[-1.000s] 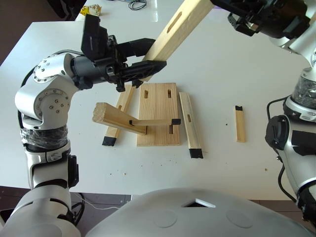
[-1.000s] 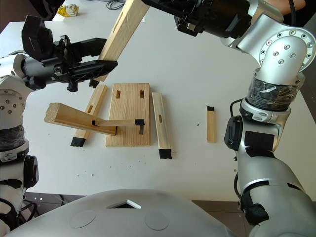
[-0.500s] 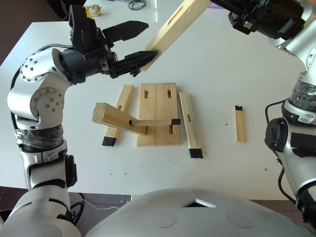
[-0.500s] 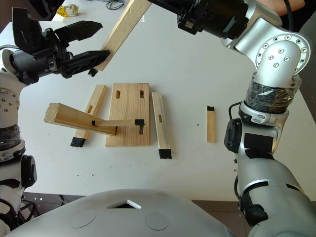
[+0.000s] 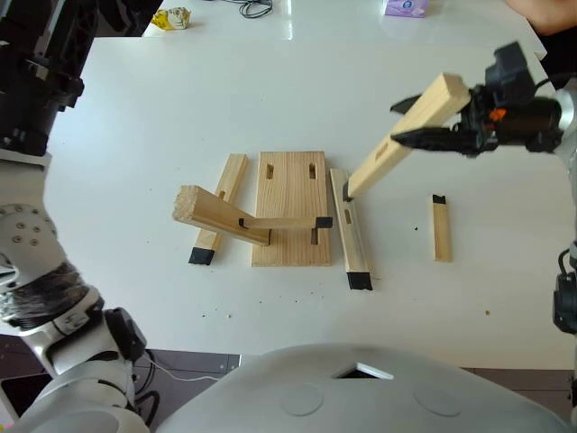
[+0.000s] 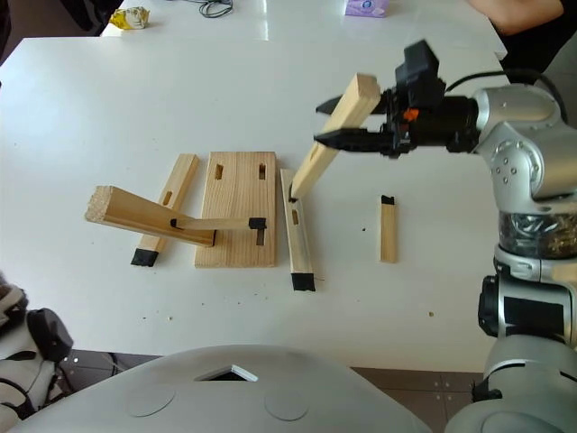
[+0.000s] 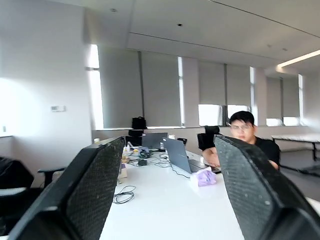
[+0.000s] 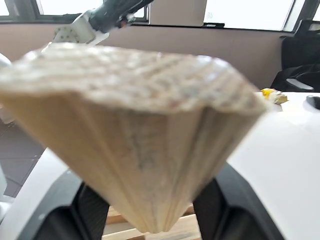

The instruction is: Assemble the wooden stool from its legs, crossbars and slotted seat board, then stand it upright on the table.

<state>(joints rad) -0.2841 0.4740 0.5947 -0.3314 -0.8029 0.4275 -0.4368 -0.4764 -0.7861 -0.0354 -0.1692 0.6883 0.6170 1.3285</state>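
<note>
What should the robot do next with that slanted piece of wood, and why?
Probably shift the lower end of the held leg slightly leftward, over the nearest slot of the seat board. The right gripper holds it tilted, its tip at the lying leg beside the board, not over a slot.

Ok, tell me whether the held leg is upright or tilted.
Tilted: the leg slants down from the right gripper toward the seat board.

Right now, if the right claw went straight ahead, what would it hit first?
Likely nothing soon: the right gripper, clamping a leg, points across bare table beyond the seat board; height unclear.
</note>
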